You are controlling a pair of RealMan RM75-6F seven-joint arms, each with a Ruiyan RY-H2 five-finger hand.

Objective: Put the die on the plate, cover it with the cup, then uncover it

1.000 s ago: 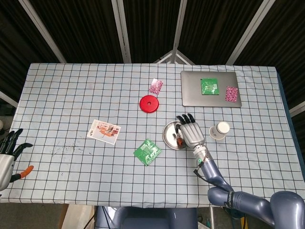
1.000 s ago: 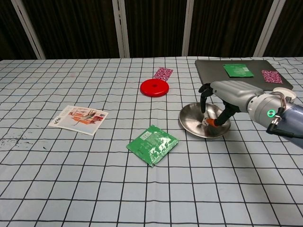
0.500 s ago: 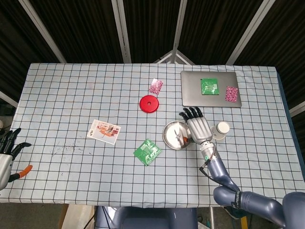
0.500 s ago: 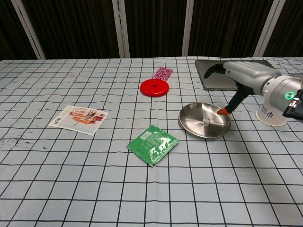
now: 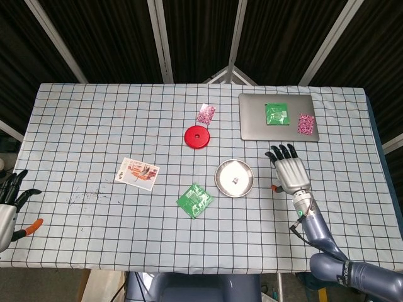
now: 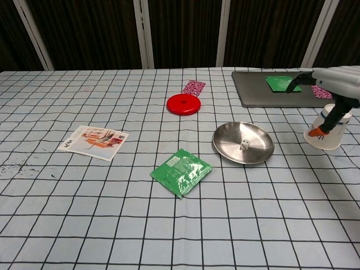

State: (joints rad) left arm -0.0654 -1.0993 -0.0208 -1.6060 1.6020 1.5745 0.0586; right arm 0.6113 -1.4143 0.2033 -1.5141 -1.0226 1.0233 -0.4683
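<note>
1. Head view: the die [image 5: 235,181] lies inside the steel plate [image 5: 225,183] near the middle of the checked bench [image 5: 94,126].
2. The right hand [image 5: 289,171] hovers just right of the plate with fingers spread, covering the cup so that it is hidden here.
3. The left hand [image 5: 9,202] sits at the bench's left edge, fingers apart, holding nothing.
4. A red disc [image 5: 197,136], a green packet [image 5: 194,200] and a printed card [image 5: 137,173] lie around the plate; a grey laptop [image 5: 255,126] lies at the far right.
5. Chest view: the die [image 6: 244,145] rests in the plate [image 6: 225,140].
6. The white paper cup [image 6: 327,134] stands to the plate's right, apart from it.
7. The right hand [image 6: 332,90] arches over the cup, fingers apart, its orange-tipped thumb at the cup's side; whether it touches is unclear.
</note>
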